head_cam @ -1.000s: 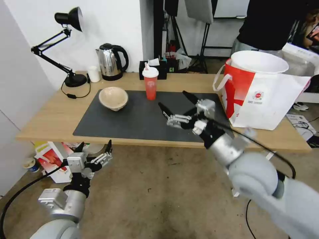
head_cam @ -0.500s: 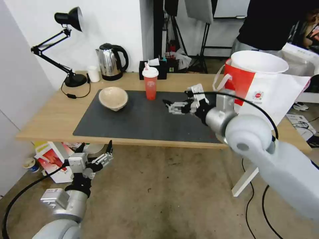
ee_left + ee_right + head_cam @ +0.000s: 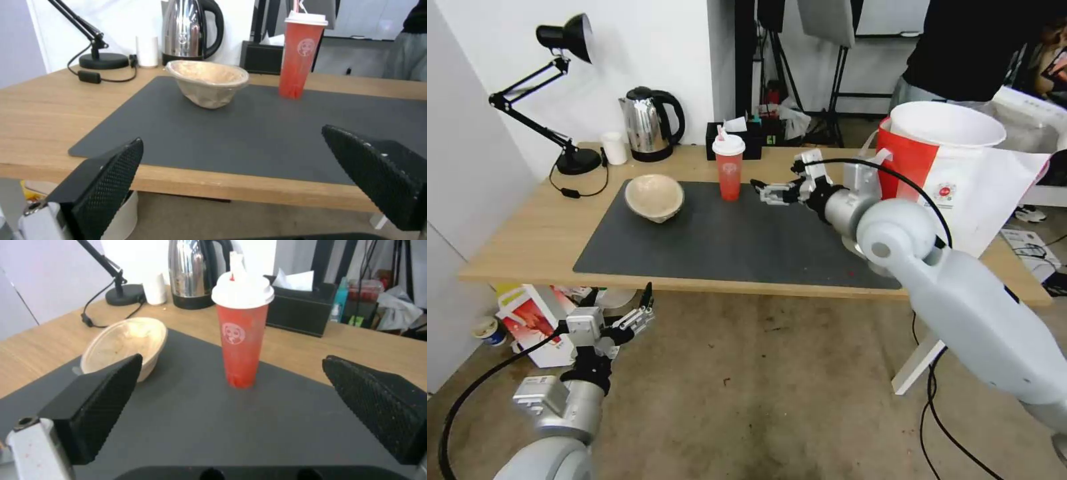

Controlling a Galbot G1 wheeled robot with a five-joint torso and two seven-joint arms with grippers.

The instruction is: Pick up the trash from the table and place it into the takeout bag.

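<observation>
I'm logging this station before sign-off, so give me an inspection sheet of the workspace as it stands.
Surface: light-wood table with a dark-grey mat on top.
Job's things: red drink cup upright on the mat; beige pulp bowl on the mat's far left part; large white bowl sitting in the mouth of the takeout bag at the table's right end.
Clutter: steel kettle, small white cup, black desk lamp, black tissue box.
Grippers: right gripper open, above the mat beside the red cup; left gripper open, low in front of the table.
Cables: lamp cord on the table; cables on the floor at right.
Surroundings: smaller red-and-white bag under the table.
</observation>
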